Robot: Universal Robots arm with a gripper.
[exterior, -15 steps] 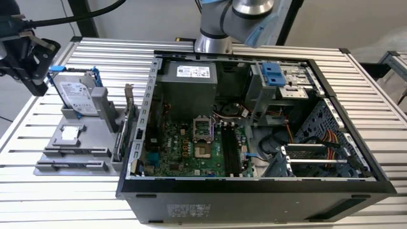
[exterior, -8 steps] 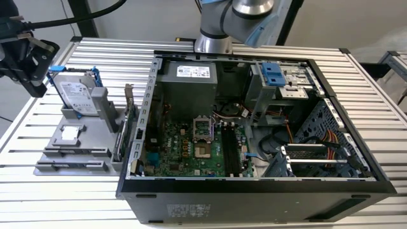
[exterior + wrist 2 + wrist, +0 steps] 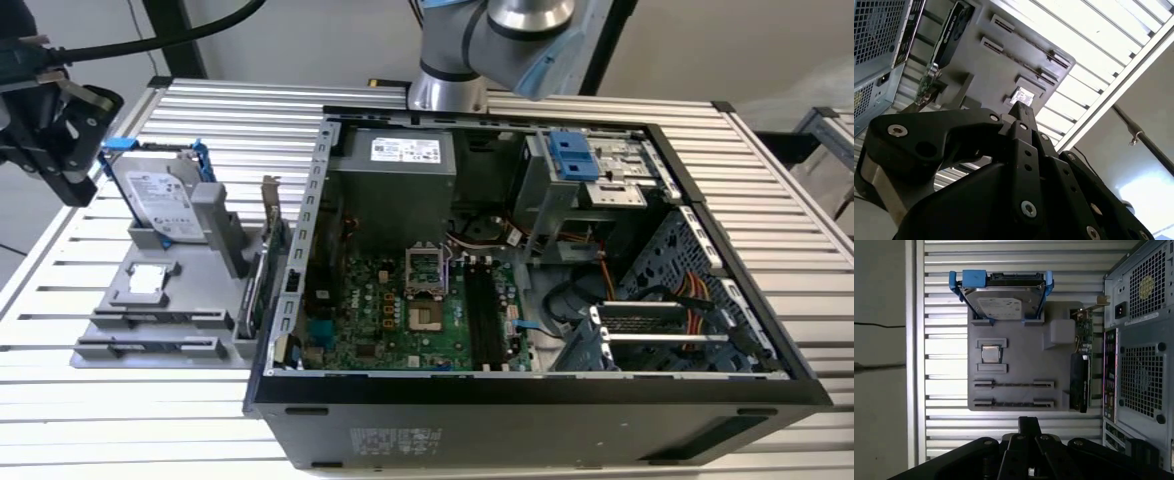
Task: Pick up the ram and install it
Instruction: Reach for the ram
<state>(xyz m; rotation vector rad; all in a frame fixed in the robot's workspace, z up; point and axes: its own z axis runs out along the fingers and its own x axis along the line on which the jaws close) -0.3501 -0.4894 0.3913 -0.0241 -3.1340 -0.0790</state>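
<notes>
While the tool (image 3: pixel 1029 423) hangs over the bench (image 3: pixel 944 290) with its fingers together and nothing between them, the ram (image 3: pixel 1014 384) stands on edge in the grey holder (image 3: pixel 1019 365), with a second stick (image 3: pixel 1014 403) just beside it. Judged risk: the thin edge, if gripped off-centre, may tilt, or the neighbouring stick may be knocked. First wrist view: both sticks from above. Exterior view: the open computer case (image 3: pixel 534 400) and its motherboard (image 3: pixel 400 310), on the exterior view's right of the holder.
</notes>
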